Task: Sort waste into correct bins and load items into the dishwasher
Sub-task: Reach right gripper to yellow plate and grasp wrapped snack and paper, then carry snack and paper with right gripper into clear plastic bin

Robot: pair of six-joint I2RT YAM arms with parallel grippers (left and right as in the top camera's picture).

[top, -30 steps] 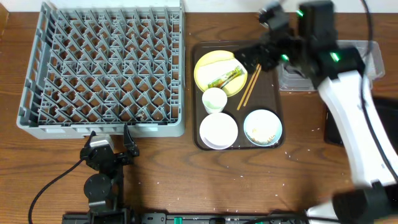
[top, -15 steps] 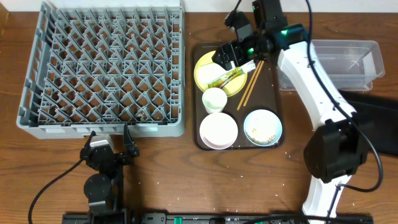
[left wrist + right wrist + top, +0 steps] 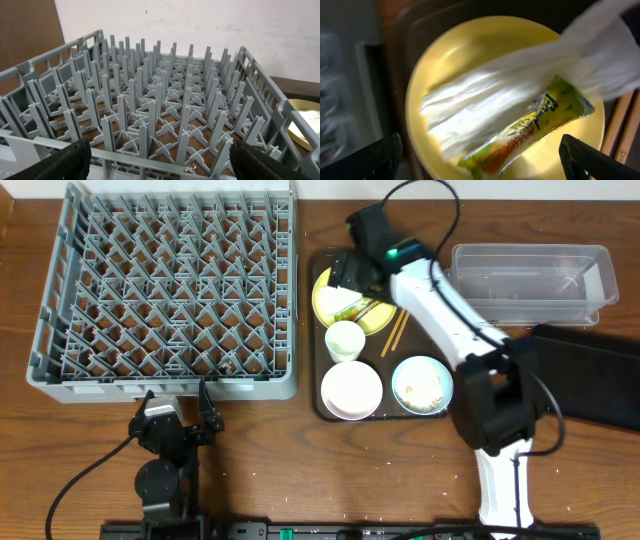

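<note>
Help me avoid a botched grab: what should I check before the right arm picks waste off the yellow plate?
1. Right gripper open above the plate: ok.
2. Wrapper and sachet lie within the finger span: not ok, both reach past the right finger.
3. Wrapper apart from sachet: not ok, they overlap.
4. Clear tub unobstructed: ok.
5. Black tray unobstructed: cannot tell, the right arm hides part.
6. Left gripper open, beside the rack, away from the plate: ok.

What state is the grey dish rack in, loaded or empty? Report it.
Empty of dishes: the grey dish rack shows only bare pegs in both views; the yellow plate and white cup sit on the brown tray.
</note>
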